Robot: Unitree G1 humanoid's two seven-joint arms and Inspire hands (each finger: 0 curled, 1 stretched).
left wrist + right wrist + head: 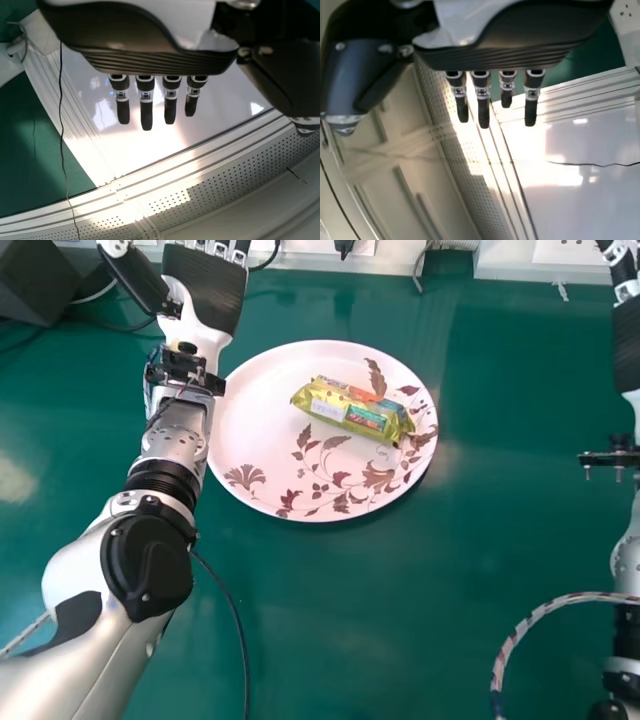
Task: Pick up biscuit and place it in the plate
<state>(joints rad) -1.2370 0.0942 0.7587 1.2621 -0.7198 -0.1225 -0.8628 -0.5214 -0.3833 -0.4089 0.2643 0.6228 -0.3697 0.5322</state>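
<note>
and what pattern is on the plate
Brown and reddish leaves on thin stems over pale pink, best in the head view.

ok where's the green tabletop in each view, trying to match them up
Head view: the green tabletop spreads around the plate.
Left wrist view: beside a white ledge, crossed by a thin black cable.
Right wrist view: partly behind the right hand, meeting a white ledge.
Shared landmark: white fittings against the green.

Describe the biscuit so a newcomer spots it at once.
On the green table sits a large, round, pale pink plate, just right of the left arm in the head view. On it lies the biscuit, in a shiny yellow-green wrapper with an orange patch. The brown leaves around it are merely flat decoration.
</note>
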